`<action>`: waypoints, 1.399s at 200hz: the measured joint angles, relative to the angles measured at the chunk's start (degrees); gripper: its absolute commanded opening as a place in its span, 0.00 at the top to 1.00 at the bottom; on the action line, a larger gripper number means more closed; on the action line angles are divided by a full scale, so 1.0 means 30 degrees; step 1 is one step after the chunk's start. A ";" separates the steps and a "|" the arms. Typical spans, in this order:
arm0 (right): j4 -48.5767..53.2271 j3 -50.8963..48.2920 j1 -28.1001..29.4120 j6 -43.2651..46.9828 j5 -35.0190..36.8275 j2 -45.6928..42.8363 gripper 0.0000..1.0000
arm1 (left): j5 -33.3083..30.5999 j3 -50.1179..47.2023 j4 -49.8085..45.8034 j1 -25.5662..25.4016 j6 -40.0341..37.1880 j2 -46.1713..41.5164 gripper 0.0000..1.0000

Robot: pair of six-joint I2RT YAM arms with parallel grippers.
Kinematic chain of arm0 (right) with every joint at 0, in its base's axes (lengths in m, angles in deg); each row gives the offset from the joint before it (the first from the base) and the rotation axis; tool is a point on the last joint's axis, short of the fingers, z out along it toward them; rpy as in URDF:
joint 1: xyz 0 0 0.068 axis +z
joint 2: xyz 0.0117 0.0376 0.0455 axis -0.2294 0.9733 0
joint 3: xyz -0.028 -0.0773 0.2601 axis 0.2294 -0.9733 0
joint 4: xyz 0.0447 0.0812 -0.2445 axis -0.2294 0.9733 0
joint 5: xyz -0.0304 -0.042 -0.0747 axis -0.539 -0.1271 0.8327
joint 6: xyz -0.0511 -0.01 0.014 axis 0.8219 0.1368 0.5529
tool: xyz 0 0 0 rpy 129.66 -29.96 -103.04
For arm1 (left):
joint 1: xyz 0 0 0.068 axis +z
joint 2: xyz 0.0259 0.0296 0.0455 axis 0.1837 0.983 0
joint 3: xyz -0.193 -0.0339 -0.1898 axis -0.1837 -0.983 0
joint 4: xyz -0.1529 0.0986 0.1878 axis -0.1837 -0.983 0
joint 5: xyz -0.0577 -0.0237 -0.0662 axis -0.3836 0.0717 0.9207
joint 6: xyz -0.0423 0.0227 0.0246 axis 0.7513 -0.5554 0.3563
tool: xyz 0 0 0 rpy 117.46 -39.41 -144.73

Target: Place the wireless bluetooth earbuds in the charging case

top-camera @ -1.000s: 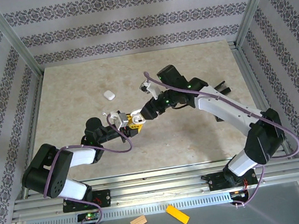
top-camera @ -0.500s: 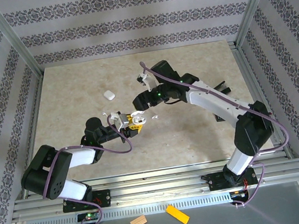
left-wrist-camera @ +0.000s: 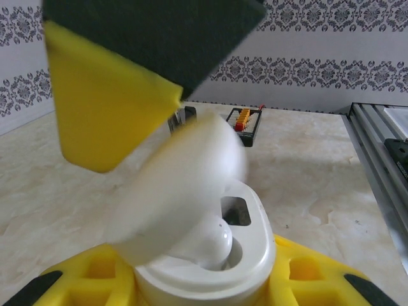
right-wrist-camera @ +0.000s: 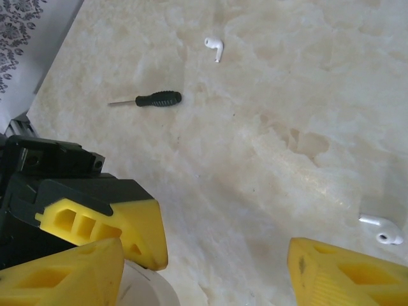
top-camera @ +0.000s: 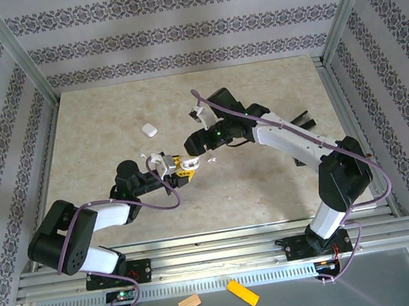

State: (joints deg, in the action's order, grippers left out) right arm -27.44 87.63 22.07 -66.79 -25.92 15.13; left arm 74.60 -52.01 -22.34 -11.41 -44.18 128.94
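Near the middle of the tabletop [right-wrist-camera: 287,95], the left gripper [top-camera: 177,166] has its fingers clenched on the base of the charging case [left-wrist-camera: 252,255]. This holds the case steady with its open mouth exposed. The lid [left-wrist-camera: 178,191] is tipped back. No earbud sits in its socket yet, so the job is still to be done.

The right gripper [right-wrist-camera: 204,271] hovers just over the case with its fingers spread, grasping nothing. One of its fingers [left-wrist-camera: 102,108] hangs right by the lid; whether it touches the lid cannot be told.

Two earbuds lie loose on the tabletop. The nearer loose earbud [right-wrist-camera: 382,231] is just beside the right gripper. The farther loose earbud [right-wrist-camera: 215,48] lies well beyond it, past a small screwdriver [right-wrist-camera: 150,99]. A second closed case [top-camera: 148,130] rests apart, toward the left.

The spread fingers probably suit a reach for the nearer loose earbud, while the left grip keeps the empty sockets ready.
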 measured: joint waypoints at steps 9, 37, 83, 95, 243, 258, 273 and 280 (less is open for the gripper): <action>-0.0495 -0.0444 -0.0138 -0.0415 -0.0415 -0.0168 0.31 | -0.0058 0.0000 0.0044 0.0000 0.0102 0.0000 0.71; -0.4160 -0.3184 -0.0889 -0.3570 -0.2528 -0.1515 0.31 | -0.0503 0.0007 0.0787 0.0000 0.0721 0.0182 0.72; -1.1613 -0.7570 -0.1566 -1.0644 -0.5224 -0.3111 0.35 | -0.0845 0.0015 0.2659 0.0000 0.1829 0.0612 0.71; -1.3129 -0.8196 -0.1566 -1.2123 -0.5566 -0.3308 0.38 | -0.0918 0.0051 0.2958 0.0000 0.1982 0.0612 0.71; -2.0903 -1.0411 -0.1078 -1.8629 -0.6994 -0.2419 0.74 | -0.2018 0.1078 0.3752 0.0000 0.2062 0.1144 0.66; -2.0924 -1.0411 -0.1107 -1.8651 -0.6994 -0.2382 0.76 | -0.2076 0.1071 0.3767 0.0000 0.2047 0.1144 0.53; -2.0873 -1.0411 -0.1115 -1.8542 -0.6965 -0.2346 0.76 | -0.2084 0.1056 0.3767 0.0000 0.1974 0.1144 0.36; -2.0757 -1.0411 -0.1180 -1.8338 -0.6943 -0.2346 0.77 | -0.2142 0.1013 0.3789 0.0000 0.1916 0.1137 0.27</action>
State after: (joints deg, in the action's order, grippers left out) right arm -89.71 56.39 18.53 -121.80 -46.75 8.09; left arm 68.17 -48.97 -10.97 -11.41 -38.43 132.35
